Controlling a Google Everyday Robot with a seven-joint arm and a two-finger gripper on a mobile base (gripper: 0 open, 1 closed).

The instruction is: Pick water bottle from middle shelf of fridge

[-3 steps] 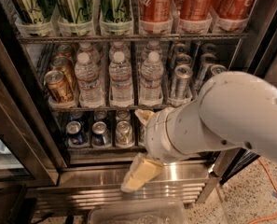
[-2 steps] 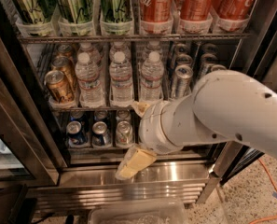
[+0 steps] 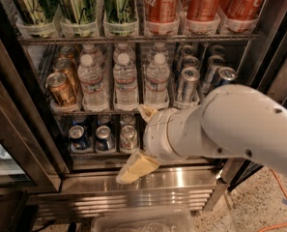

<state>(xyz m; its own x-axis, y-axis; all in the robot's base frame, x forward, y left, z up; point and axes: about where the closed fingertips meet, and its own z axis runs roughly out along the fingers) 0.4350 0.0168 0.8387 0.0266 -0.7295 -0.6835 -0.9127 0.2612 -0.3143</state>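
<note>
Below the middle shelf point(image 3: 85, 112), pincer point(image 3: 135, 150) by steel base point(image 3: 181, 179) of fridge point(image 3: 18, 124)

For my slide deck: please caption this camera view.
Open gripper low in front of the fridge, just under the middle shelf and its rightmost water bottle.

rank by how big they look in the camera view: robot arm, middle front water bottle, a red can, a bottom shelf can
1. robot arm, nearest the camera.
2. red can and water bottle look alike; the can is cropped, so unranked.
3. short can, smallest.
The gripper hangs low in front of the fridge.
</note>
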